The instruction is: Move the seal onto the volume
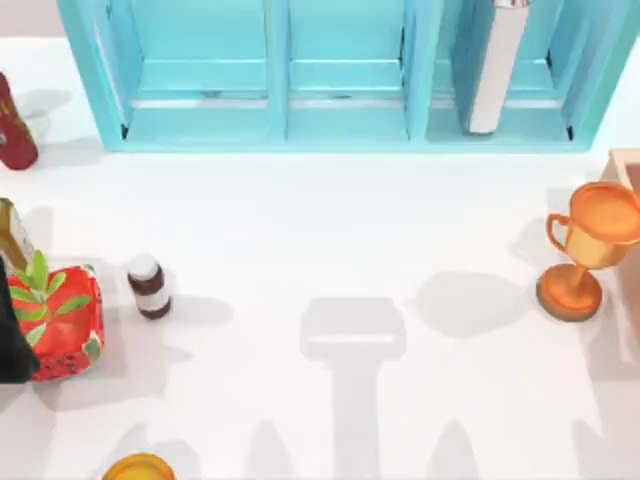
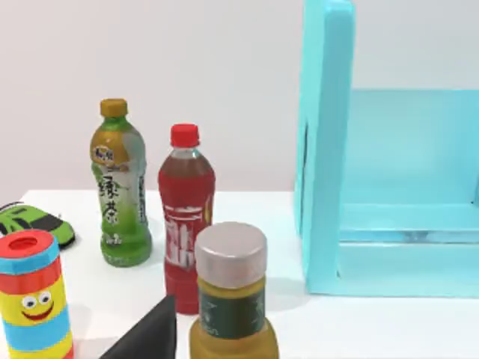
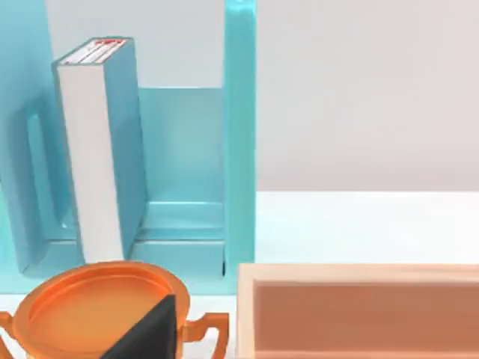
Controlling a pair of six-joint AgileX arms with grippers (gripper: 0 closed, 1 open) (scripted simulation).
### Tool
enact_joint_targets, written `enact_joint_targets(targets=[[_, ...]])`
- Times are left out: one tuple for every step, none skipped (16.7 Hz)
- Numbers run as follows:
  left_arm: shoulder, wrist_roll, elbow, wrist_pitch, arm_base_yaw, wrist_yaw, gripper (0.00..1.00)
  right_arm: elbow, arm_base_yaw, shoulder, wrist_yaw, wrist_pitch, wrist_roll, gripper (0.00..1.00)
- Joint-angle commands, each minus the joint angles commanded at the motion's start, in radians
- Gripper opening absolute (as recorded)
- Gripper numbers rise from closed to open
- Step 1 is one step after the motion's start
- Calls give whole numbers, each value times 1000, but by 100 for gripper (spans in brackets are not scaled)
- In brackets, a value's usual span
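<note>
The book (image 1: 497, 70) is standing upright in the right-hand compartment of the light-blue shelf (image 1: 270, 125), up in the upper right of the top view, its white page edges facing out. I am not managing to place the seal anywhere on the table, so I judge that nothing of the job is done: it is yet to be found, gripped, carried and set on the book. The left gripper (image 2: 146, 336) is hanging low at the left of the table among the drink bottles (image 2: 185, 217), and the right gripper (image 3: 146, 333) is hanging over the orange trophy (image 1: 585, 250) at the right. Whether either is spread or pressed together I cannot tell
</note>
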Motion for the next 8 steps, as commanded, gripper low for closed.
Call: enact_joint_targets(targets=[[0, 0, 0, 0, 0, 0, 100, 0, 0, 0, 0, 0, 0, 100], [0, 0, 0, 0, 0, 0, 100, 0, 0, 0, 0, 0, 0, 100], [0, 0, 0, 0, 0, 0, 100, 7, 4, 10, 2, 5, 2, 100], [0, 0, 0, 0, 0, 0, 100, 20, 13, 31, 6, 15, 5, 100], [0, 0, 0, 0, 0, 0, 100, 40, 25, 62, 12, 30, 10, 100], [0, 0, 0, 0, 0, 0, 100, 64, 40, 104, 21, 48, 16, 100], [0, 0, 0, 0, 0, 0, 100, 93, 56, 156, 32, 70, 23, 100], [0, 0, 0, 0, 0, 0, 100, 126, 73, 219, 47, 94, 29, 100]])
